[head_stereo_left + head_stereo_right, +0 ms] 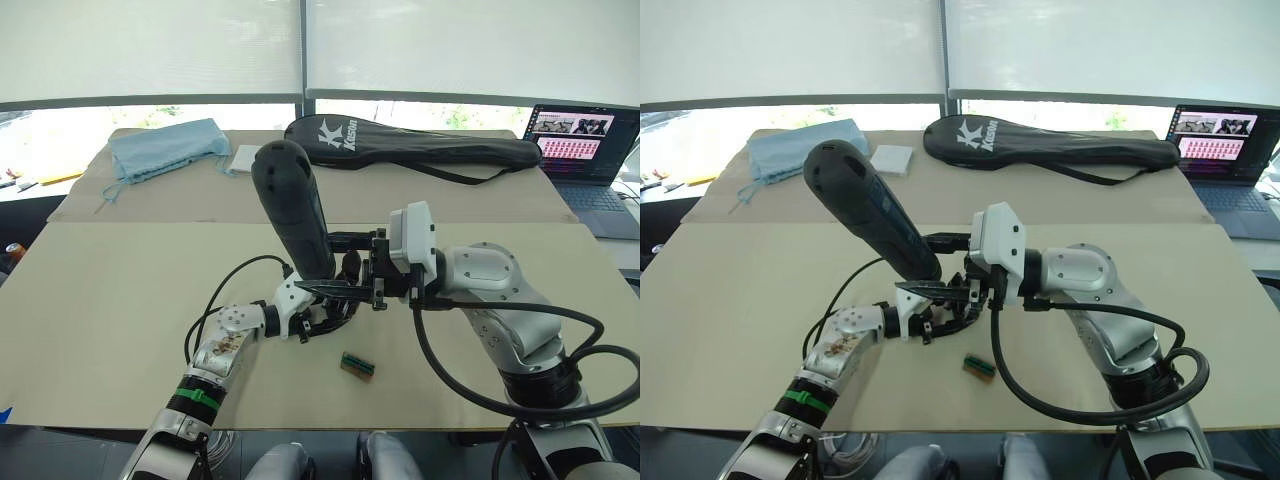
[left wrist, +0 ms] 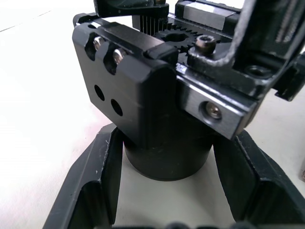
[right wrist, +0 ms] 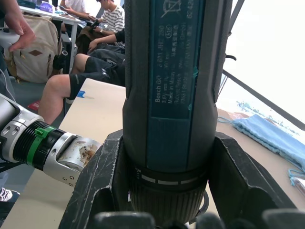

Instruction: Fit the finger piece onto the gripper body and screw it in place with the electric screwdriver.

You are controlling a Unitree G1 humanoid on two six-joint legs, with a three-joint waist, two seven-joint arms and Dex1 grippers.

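Centre frame: left tool (image 1: 318, 318) is clamped on the gripper body (image 2: 157, 119); right tool (image 1: 352, 268) is clamped on the electric screwdriver (image 1: 293, 208), directly above it.

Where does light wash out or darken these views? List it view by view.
Left eye view: the window strip under the blinds is blown out to white, while the table is evenly lit. Left wrist view: the table glares almost white behind the dark gripper body. Right wrist view: the electric screwdriver stands dark against washed-out daylight on one side.
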